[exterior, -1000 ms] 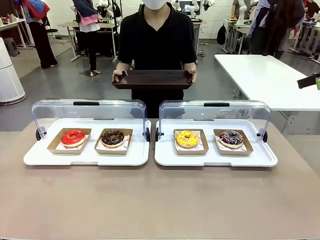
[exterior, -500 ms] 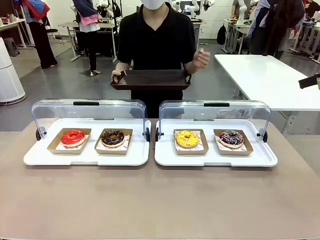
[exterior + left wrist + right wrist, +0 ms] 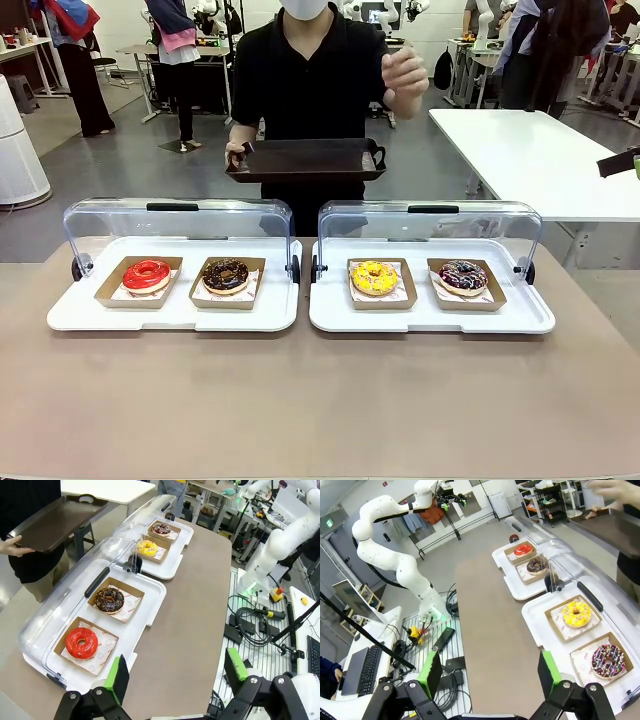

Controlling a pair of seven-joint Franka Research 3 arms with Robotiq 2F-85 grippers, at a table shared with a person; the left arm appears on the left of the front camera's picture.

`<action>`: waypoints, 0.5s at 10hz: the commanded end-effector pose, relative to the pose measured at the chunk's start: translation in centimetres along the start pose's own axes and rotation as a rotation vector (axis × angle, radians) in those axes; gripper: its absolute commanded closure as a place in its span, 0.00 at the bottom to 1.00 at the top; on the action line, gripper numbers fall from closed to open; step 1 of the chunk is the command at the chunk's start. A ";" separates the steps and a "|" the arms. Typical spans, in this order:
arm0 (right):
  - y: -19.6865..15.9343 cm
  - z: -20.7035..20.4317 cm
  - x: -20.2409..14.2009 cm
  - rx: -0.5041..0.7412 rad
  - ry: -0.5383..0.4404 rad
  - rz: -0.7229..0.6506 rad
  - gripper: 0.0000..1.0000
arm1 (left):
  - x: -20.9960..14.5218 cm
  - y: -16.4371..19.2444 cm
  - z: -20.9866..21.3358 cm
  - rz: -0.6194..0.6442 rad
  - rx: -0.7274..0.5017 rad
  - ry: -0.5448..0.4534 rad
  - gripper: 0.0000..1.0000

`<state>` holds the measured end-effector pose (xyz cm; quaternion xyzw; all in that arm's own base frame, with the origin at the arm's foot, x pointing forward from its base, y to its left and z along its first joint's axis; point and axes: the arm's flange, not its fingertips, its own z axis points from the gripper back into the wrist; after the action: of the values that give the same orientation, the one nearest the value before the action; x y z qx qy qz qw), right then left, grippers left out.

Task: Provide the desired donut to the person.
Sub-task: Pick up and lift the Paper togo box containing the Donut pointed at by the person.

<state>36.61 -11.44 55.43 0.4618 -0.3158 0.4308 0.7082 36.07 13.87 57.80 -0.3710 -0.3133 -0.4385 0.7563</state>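
white jointed left arm (image 3: pixel 395 555); left pincer (image 3: pixel 175 672) black, pads (image 3: pixel 116 676) green; person (image 3: pixel 312 80) in black short-sleeved shirt, white mask.

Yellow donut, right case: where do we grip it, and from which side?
Probably best to grip the near wall of its brown paper tray, not the yellow donut itself, whose icing faces up. Come from above on the robot's side: the clear lid stands open behind it, while that low front rim is exposed. Set the jaws astride the wall.
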 end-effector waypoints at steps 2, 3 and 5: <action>0.0 0.1 -0.1 0.005 -0.006 0.000 0.00 | 0.0 -0.1 0.4 -0.001 -0.008 -0.005 0.00; 0.0 0.1 -0.1 0.005 -0.006 0.000 0.00 | 0.0 -0.1 0.4 -0.001 -0.008 -0.005 0.00; 0.0 0.1 -0.1 0.005 -0.006 0.000 0.00 | 0.0 -0.1 0.4 -0.001 -0.008 -0.005 0.00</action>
<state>36.60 -11.44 55.43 0.4618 -0.3158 0.4308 0.7081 36.06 13.87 57.81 -0.3710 -0.3133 -0.4385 0.7563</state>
